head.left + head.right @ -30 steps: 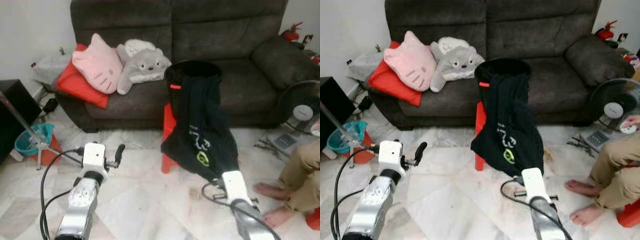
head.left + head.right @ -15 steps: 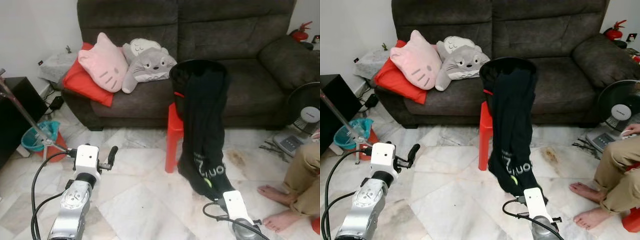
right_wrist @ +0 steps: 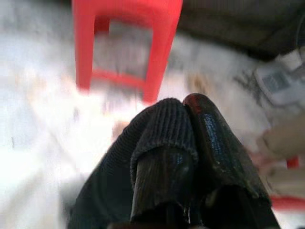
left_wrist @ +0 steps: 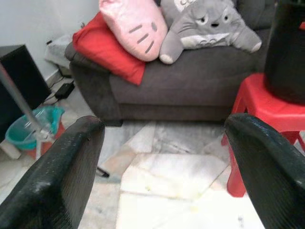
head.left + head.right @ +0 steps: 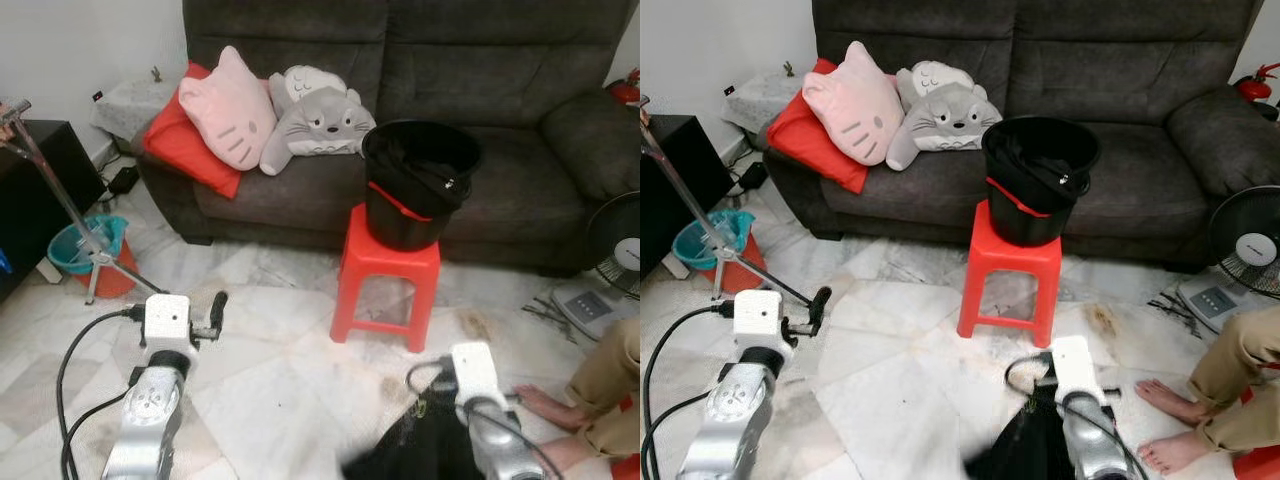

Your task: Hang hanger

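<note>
The right pincer (image 3: 190,138) is clamped shut on a fold of black garment (image 5: 1025,445); in the right wrist view the ribbed cloth wraps over one finger (image 3: 162,167) and is pinched against the other. The garment hangs from the pincer low over the floor (image 5: 290,360), bunched beside and below the right arm, in front of the red stool (image 5: 388,270) and well apart from it. No hanger can be made out; whether one is inside the cloth I cannot tell.

The left pincer (image 4: 164,157) is held wide open and has hold of nothing, its two fingers (image 4: 62,171) spread with the floor between them. It hovers over the floor to the left of the stool, pointing towards the sofa (image 5: 520,60).

A black bucket (image 5: 420,185) with more dark cloth in it stands on the stool, just before the sofa. On the sofa's left end lie a red cushion (image 5: 175,150), a pink cat pillow (image 5: 230,115) and a grey plush (image 5: 315,120). A metal stand (image 5: 60,200) leans at the far left beside a teal basket (image 5: 85,245). A fan (image 5: 620,255) stands at the right, and a person's leg and bare foot (image 5: 1165,400) rest on the floor near the right arm.
</note>
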### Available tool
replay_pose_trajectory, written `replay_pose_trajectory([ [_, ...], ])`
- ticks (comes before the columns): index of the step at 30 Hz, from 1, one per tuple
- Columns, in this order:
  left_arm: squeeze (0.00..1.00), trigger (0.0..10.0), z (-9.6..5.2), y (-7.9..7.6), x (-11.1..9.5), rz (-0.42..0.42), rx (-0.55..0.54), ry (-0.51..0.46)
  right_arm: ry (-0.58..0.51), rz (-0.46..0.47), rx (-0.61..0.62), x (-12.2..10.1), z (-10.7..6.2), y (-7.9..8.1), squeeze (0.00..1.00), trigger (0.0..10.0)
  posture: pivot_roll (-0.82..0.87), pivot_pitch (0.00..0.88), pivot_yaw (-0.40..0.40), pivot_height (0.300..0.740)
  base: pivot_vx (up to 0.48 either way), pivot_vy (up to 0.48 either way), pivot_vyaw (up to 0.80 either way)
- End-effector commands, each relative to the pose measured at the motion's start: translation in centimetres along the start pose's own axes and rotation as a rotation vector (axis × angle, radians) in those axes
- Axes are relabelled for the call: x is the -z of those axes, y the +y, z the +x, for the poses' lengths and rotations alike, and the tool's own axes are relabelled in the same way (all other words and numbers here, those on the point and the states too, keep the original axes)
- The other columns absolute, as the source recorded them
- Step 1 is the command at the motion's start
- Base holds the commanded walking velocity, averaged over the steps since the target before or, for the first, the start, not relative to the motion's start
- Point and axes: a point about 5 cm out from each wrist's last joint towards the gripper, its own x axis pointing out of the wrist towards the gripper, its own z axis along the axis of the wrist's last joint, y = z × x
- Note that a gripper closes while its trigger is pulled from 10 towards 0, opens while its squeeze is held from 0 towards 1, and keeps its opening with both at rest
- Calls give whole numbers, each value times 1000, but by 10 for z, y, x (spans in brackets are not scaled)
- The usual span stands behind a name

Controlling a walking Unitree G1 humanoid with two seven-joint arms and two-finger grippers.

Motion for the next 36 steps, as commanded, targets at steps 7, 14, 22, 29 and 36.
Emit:
replay_pose_trajectory([
  [7,0,10000,11,-7,8,21,93,44,-175,187,167,-18,-7,-38,0,10000,-41,0,107,740,0,0,0],
  [14,0,10000,23,-18,11,-35,93,74,-365,169,178,-53,-16,-49,0,10000,-123,0,136,740,0,0,0],
  [22,0,10000,27,-20,12,-83,29,56,-450,153,140,-81,-24,-48,0,10000,-70,0,58,740,0,0,0],
  [29,0,10000,29,-22,3,-65,50,14,-453,193,152,-84,-25,-51,0,10000,-49,0,80,740,0,0,586],
  [36,0,10000,27,-3,7,-28,32,23,-455,182,173,-83,-34,-61,0,10000,-66,0,79,740,0,0,493],
])
